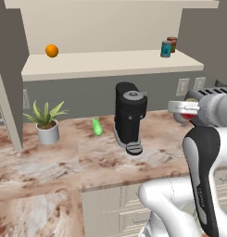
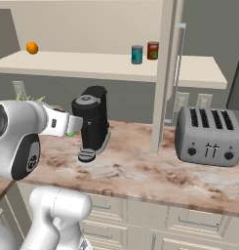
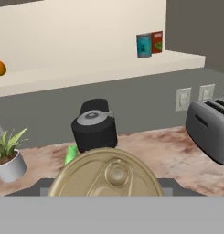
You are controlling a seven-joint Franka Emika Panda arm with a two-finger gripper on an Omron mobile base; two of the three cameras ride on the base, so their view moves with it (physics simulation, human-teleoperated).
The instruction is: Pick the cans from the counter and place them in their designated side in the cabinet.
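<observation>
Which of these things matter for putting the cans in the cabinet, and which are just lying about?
For the job: held can, teal can, dark red can, cabinet, counter.
Lying about: orange, plant, coffee machine, green bottle, toaster.

The light is even and soft in all views. Under the coffee machine [image 1: 129, 118] the shadow is faint. Everything is sharp, without glare.

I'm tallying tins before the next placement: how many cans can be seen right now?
3: a teal-blue can and a darker red can with a green mark stand together on the cream cabinet shelf; a gold-topped can sits in the gripper. Others may be hidden.
</observation>
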